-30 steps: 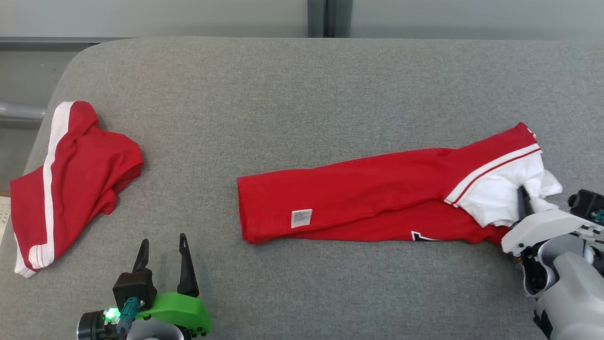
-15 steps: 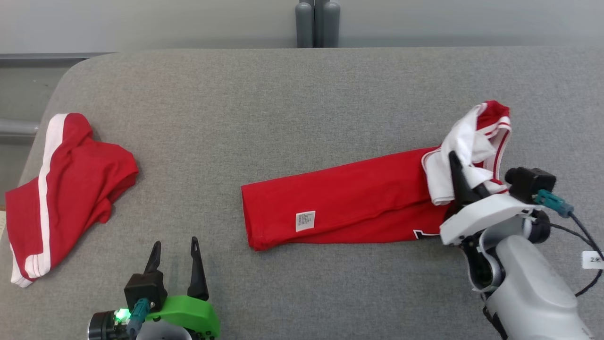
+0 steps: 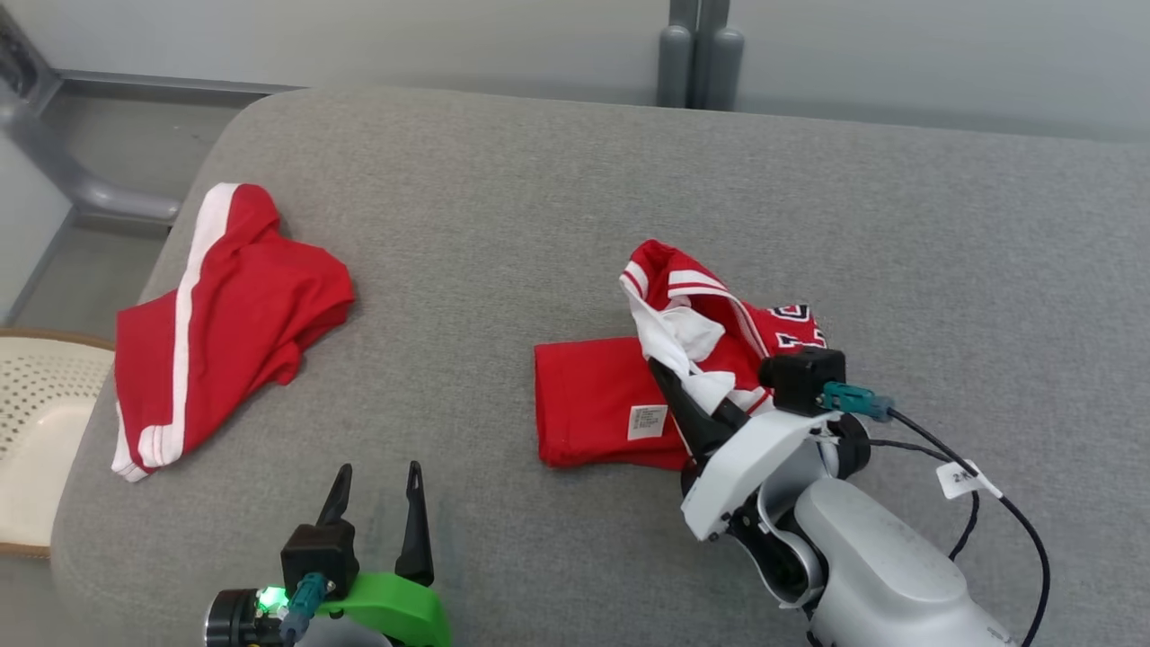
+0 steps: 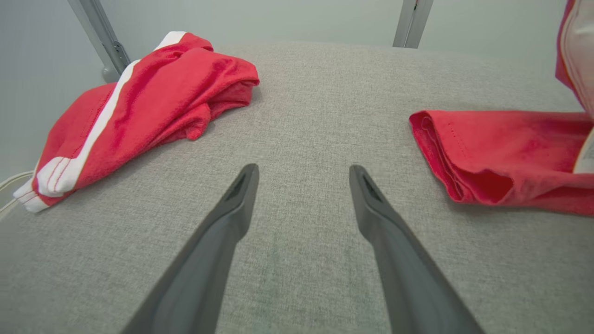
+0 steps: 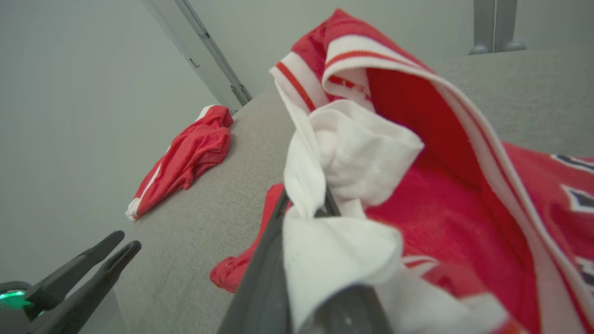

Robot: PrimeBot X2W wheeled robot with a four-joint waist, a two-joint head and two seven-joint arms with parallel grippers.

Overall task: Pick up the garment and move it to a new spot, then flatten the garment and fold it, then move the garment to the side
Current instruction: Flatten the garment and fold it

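Observation:
The garment (image 3: 588,400) is a red jersey with white trim, lying on the grey padded surface (image 3: 539,207) right of centre. Its collar end, with white cloth inside, is lifted and doubled back over the flat red part. My right gripper (image 3: 663,373) is shut on that white cloth, which bunches around the fingers (image 5: 271,260) in the right wrist view, with the garment (image 5: 441,208) draped behind. My left gripper (image 3: 378,471) rests open near the front edge with nothing between its fingers. In the left wrist view, the left gripper (image 4: 302,169) stands apart from the garment's folded edge (image 4: 501,153).
A second red garment with a white stripe (image 3: 234,323) lies crumpled at the left of the surface, also seen as the striped garment (image 4: 153,102). A pale perforated basket (image 3: 36,422) stands past the left edge. Grey posts (image 3: 701,54) rise behind.
The camera has shifted. My right gripper has carried the garment's collar end up and leftward over the red body, halving its length. The left gripper has stayed open in place.

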